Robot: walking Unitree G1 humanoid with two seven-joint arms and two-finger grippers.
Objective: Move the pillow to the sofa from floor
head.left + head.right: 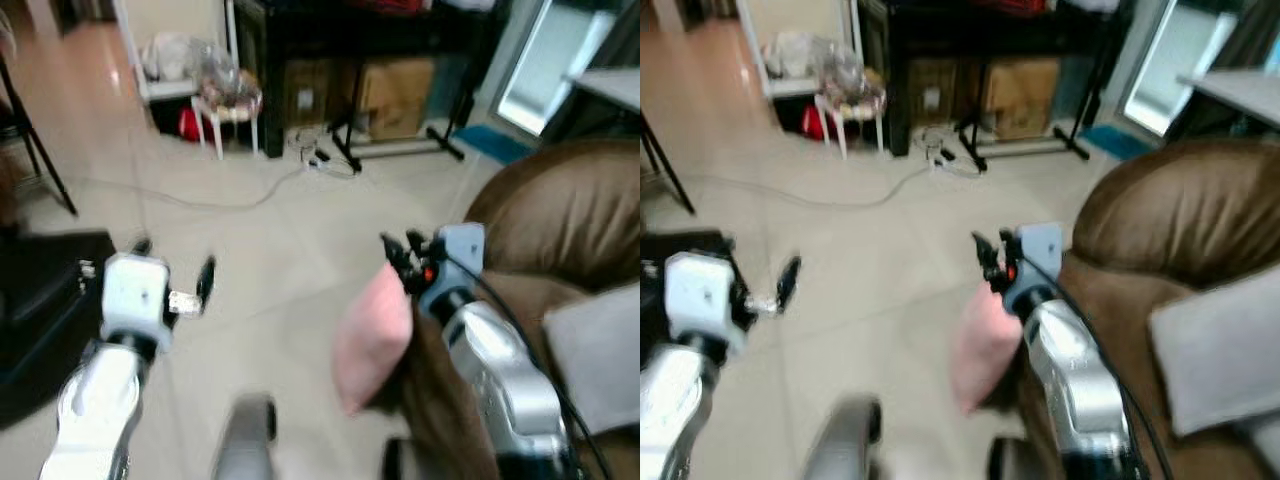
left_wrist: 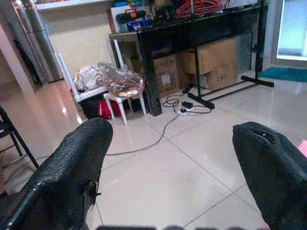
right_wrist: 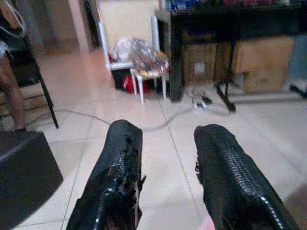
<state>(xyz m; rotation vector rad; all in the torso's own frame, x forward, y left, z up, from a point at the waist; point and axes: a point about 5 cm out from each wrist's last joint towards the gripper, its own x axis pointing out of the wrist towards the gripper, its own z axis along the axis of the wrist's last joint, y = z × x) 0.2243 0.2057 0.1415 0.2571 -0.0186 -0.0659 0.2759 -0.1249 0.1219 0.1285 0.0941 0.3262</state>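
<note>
Soft pink fabric pillow (image 1: 372,338) leaning on tile floor against brown leather sofa (image 1: 565,215), not held; right gripper (image 1: 403,252) above it, spread empty; left gripper (image 1: 176,275) spread wide, idle. Risk: blurred view, closing short and missing pillow

**Lighting and Image Quality**

Both eye views are motion-blurred throughout; edges of the pink pillow (image 1: 373,335), the brown sofa (image 1: 560,215) and the silver arms are smeared. Daylight enters through a glass door (image 1: 545,70) at upper right, overexposed to a pale blue-white. The tiled floor (image 1: 270,240) is bright and carries a soft glare patch at upper left. The left wrist view is the sharpest; its near black fingers (image 2: 72,167) are slightly soft. The right wrist view is softer, with warm-tinted floor reflections.
</note>
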